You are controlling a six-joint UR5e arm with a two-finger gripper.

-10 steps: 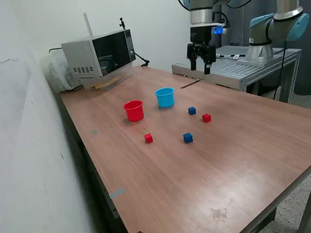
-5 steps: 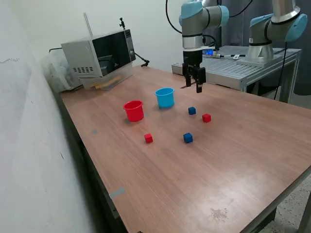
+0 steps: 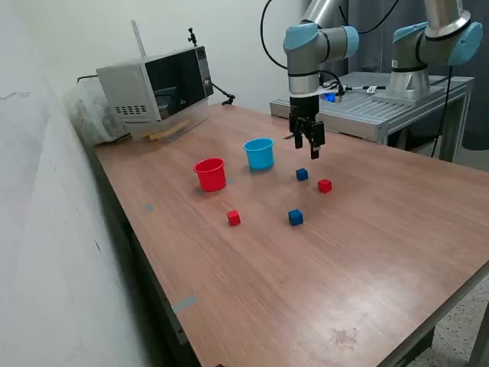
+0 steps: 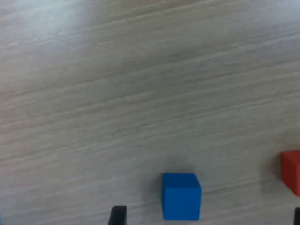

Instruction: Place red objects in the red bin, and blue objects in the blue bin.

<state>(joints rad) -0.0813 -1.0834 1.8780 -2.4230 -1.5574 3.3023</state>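
Note:
My gripper [image 3: 308, 147] hangs open and empty above the table, just over a dark-blue cube [image 3: 302, 174]. That cube also shows in the wrist view [image 4: 181, 195], between my fingertips [image 4: 117, 214]. A red cube [image 3: 325, 185] lies beside it and shows at the wrist view's edge [image 4: 291, 169]. A second blue cube [image 3: 295, 217] and a second red cube [image 3: 233, 218] lie nearer the front. The red cup [image 3: 210, 173] and the light-blue cup [image 3: 259, 153] stand upright side by side, toward the exterior view's left of my gripper.
A microwave [image 3: 157, 82] stands at the table's back, on the exterior view's left. A metal bench [image 3: 382, 107] with a second arm [image 3: 428, 38] stands behind the table [image 3: 306, 290]. A wall runs along the exterior view's left.
My gripper has come down and forward from the back of the table to just above the blue cube. The cubes and cups have not moved.

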